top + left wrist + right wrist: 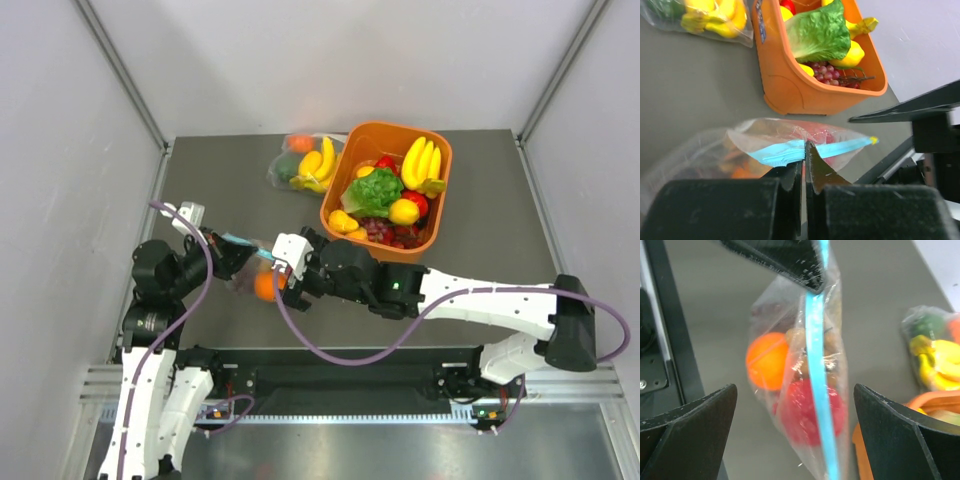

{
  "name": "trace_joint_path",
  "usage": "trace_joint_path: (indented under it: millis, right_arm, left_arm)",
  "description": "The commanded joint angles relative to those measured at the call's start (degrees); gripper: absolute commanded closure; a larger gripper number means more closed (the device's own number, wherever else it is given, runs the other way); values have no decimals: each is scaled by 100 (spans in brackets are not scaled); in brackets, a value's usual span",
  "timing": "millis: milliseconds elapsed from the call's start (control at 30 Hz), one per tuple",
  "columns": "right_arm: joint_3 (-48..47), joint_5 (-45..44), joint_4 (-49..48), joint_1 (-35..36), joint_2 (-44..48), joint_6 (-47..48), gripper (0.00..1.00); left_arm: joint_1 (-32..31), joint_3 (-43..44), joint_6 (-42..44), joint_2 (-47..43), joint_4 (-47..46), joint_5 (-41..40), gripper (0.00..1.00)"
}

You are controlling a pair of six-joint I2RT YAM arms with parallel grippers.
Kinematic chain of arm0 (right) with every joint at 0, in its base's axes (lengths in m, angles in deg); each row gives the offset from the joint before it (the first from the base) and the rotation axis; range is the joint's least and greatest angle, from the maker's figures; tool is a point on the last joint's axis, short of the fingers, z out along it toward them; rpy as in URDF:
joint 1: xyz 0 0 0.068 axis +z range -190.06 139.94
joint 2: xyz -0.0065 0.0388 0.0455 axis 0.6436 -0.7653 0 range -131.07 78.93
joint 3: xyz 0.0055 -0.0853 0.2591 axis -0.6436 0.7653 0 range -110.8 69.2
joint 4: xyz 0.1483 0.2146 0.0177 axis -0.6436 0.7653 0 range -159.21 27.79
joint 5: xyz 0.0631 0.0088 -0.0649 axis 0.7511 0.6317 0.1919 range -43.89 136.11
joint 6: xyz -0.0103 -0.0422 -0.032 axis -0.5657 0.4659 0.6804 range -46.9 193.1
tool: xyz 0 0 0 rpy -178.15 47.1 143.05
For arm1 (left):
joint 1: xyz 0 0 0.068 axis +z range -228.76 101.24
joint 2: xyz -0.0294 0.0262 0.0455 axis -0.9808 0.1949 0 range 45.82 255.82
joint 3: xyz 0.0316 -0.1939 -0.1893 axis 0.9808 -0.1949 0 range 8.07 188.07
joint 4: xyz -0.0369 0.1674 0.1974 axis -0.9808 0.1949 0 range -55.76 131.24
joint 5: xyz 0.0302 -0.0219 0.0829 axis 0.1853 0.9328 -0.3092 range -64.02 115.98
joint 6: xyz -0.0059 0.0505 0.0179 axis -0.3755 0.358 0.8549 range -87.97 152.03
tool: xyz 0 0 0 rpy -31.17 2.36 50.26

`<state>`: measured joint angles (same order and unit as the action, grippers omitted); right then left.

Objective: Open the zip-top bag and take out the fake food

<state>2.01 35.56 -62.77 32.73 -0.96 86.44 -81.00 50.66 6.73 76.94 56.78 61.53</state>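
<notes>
Found the left gripper (pixel 805 156) clamped on the zip-top bag (pixel 785 134), jaws pressed together with only a thin slit between them, pinching the teal-blue zip strip (pixel 842 147) partway along its length. Located the bag in the top view between the two wrists, over the near part of the table (pixel 480 240), short of the orange basket (pixel 446 170) and well apart from the second clear bag (pixel 296 172) of yellow bananas (pixel 320 162) at the far side. Could not tell whether the bag's underside touched the table. Found the right gripper (pixel 795 390) with jaws spread wide, one finger on each side of the bag, neither seen touching the plastic. Saw the zip strip in the right wrist view as a single blue line running down the bag's front, its upper end under a black left-arm fingertip (pixel 777 260). Counted three items of fake food through the plastic: a round orange (pixel 766 361) toward the left side, a red apple (pixel 810 412) below it, and a brownish grape bunch (pixel 796 340) above, partly blurred. Noted in the basket a green lettuce (pixel 817 32), dark grapes (pixel 827 72) and yellow fruit (pixel 852 52), all outside the bag.
</notes>
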Motion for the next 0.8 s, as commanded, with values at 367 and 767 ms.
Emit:
trace_joint_path:
  millis: [367, 767]
  right_arm:
    - [-127, 263, -239, -362, -27, -7, 1]
    - [32, 2590, 41, -1127, -26, -244, 42]
  left_arm:
    - [-66, 619, 262, -351, 311, 620, 100]
    - [-180, 611, 385, -290, 303, 707, 100]
